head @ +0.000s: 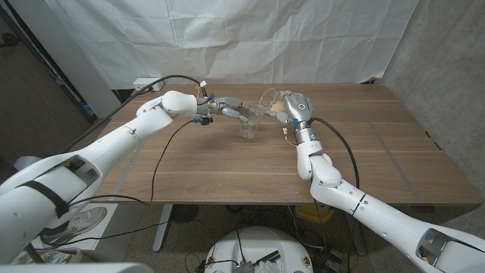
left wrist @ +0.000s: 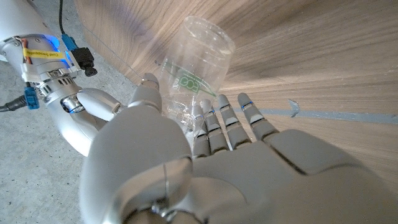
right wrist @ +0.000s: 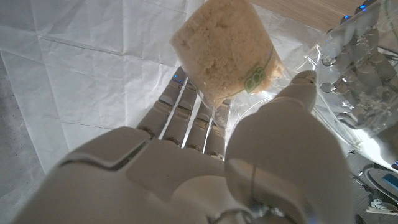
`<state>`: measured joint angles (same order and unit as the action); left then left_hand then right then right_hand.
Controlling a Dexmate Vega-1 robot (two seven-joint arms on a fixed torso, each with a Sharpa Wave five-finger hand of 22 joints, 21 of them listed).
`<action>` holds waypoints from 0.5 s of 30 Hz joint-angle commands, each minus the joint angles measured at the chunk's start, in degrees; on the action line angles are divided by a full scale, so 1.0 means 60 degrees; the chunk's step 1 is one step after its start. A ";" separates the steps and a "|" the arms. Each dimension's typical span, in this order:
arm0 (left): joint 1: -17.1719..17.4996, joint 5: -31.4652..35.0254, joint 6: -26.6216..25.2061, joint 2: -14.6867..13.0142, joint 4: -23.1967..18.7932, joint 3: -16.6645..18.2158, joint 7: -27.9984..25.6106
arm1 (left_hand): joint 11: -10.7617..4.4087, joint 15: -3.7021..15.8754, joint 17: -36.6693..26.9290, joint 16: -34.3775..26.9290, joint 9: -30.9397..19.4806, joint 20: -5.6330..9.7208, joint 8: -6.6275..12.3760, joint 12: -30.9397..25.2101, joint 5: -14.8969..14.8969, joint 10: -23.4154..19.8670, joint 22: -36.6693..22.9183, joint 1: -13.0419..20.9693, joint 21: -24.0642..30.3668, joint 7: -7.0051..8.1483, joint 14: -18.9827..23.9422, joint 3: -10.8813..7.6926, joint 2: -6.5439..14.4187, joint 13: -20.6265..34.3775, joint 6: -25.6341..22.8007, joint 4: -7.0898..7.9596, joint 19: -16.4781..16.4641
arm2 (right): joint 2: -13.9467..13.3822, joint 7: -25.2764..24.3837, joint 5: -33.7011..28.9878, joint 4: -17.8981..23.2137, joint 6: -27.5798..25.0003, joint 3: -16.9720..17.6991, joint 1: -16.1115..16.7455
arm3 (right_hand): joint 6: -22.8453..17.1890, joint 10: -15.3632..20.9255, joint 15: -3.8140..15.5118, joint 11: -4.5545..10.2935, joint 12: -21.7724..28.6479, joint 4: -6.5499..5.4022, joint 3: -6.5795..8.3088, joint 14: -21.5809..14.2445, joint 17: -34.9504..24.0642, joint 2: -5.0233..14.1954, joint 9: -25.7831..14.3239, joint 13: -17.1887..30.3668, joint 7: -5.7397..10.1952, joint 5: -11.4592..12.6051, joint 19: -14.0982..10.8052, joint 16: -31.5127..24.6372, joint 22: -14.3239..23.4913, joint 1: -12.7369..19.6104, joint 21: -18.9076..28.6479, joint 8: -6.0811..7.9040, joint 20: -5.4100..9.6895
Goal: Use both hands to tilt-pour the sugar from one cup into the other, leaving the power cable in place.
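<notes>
My right hand grips the sugar-filled cup, tilted above the bench. My left hand holds the empty clear cup just beside it, raised above the bench.

No words or numbers can be read here. The empty cup bears a green printed mark, and the sugar cup a green emblem, both too small to read.
</notes>
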<state>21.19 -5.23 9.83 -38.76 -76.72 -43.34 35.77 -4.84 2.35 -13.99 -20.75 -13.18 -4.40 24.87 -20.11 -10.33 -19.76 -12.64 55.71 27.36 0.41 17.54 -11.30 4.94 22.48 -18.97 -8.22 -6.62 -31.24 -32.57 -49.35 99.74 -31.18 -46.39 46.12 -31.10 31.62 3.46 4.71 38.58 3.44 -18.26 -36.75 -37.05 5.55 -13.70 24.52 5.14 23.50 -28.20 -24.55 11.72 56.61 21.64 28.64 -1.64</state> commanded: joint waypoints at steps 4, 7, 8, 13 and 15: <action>0.0406 0.0858 -0.0288 -0.0053 -0.0185 0.0226 -0.1791 | -0.0075 0.0350 -0.0024 -0.0047 -0.0020 0.0047 0.0066 -0.0050 -0.0028 -0.0083 -0.0014 0.0081 0.0090 -0.0021 0.0136 -0.0032 0.0020 0.0056 -0.0174 -0.0045 -0.0125 | -0.0050 -0.0377 0.0411 -0.0022 0.0091 0.0240 0.0006 | -0.0079 0.0050 0.1292 0.0016 0.0041 -0.0135 0.0028 -0.0077 -0.0057 0.0098 -0.0039 -0.0003 0.0084 0.0035 0.0018 0.0099 0.0029 0.0013 0.0074 0.0052 0.0011; 0.0536 0.1138 -0.0464 -0.0160 -0.0499 0.0258 -0.2158 | -0.0091 0.0347 -0.0025 -0.0049 -0.0025 0.0031 0.0073 -0.0037 -0.0024 -0.0063 -0.0013 0.0083 0.0102 -0.0031 0.0137 -0.0027 0.0013 0.0060 -0.0192 -0.0047 -0.0137 | -0.0105 -0.0378 0.0468 0.0054 0.0074 0.0279 0.0056 | -0.0082 0.0063 0.1277 0.0002 0.0049 -0.0142 0.0035 -0.0111 -0.0077 0.0109 -0.0037 -0.0006 0.0076 0.0037 -0.0005 0.0104 0.0029 0.0015 0.0087 0.0057 -0.0006; 0.0545 0.1141 -0.0506 -0.0169 -0.0534 0.0263 -0.2161 | -0.0092 0.0359 -0.0026 -0.0053 -0.0026 0.0040 0.0073 -0.0041 -0.0024 -0.0076 -0.0013 0.0088 0.0104 -0.0023 0.0143 -0.0029 0.0015 0.0061 -0.0191 -0.0048 -0.0137 | -0.0119 -0.0424 0.0523 0.0072 0.0126 0.0307 0.0085 | -0.0070 0.0052 0.1269 -0.0007 0.0045 -0.0142 0.0033 -0.0103 -0.0088 0.0098 -0.0036 -0.0009 0.0087 0.0036 0.0013 0.0111 0.0028 0.0015 0.0082 0.0053 0.0006; 0.0522 0.1182 -0.0609 -0.0200 -0.0687 0.0224 -0.2043 | -0.0089 0.0349 -0.0031 -0.0052 -0.0029 0.0028 0.0067 -0.0029 -0.0021 -0.0063 -0.0012 0.0093 0.0109 -0.0005 0.0126 -0.0023 0.0010 0.0065 -0.0178 -0.0051 -0.0127 | -0.0212 -0.0500 0.0491 0.0208 0.0127 0.0313 0.0179 | -0.0069 0.0050 0.1305 0.0023 0.0053 -0.0163 0.0023 -0.0101 -0.0106 0.0091 -0.0033 -0.0005 0.0083 0.0033 0.0018 0.0149 0.0028 -0.0010 0.0087 0.0058 0.0010; 0.0529 0.1213 -0.0622 -0.0207 -0.0757 0.0216 -0.2045 | -0.0121 0.0357 -0.0032 -0.0052 -0.0031 0.0028 0.0062 -0.0026 -0.0019 -0.0067 -0.0011 0.0093 0.0113 0.0000 0.0124 -0.0016 -0.0002 0.0068 -0.0169 -0.0053 -0.0121 | -0.0222 -0.0526 0.0424 0.0243 0.0052 0.0302 0.0213 | -0.0083 0.0044 0.1304 -0.0009 0.0056 -0.0168 0.0027 -0.0111 -0.0114 0.0099 -0.0032 -0.0001 0.0072 0.0034 0.0008 0.0162 0.0027 -0.0008 0.0093 0.0065 0.0001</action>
<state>23.53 -0.12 7.89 -39.44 -78.89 -42.27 26.42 -5.04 2.34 -13.99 -20.76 -13.30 -4.19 25.14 -20.11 -10.34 -19.95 -12.50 55.72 27.76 0.61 17.70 -11.30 4.93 22.74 -19.77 -8.23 -6.84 -31.69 -34.80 -46.99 99.91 -30.69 -44.93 46.43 -31.31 31.63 3.46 4.71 38.58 2.64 -17.91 -36.75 -37.58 6.15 -13.70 24.41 5.34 23.50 -28.20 -23.67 11.72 57.21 21.64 28.63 -1.64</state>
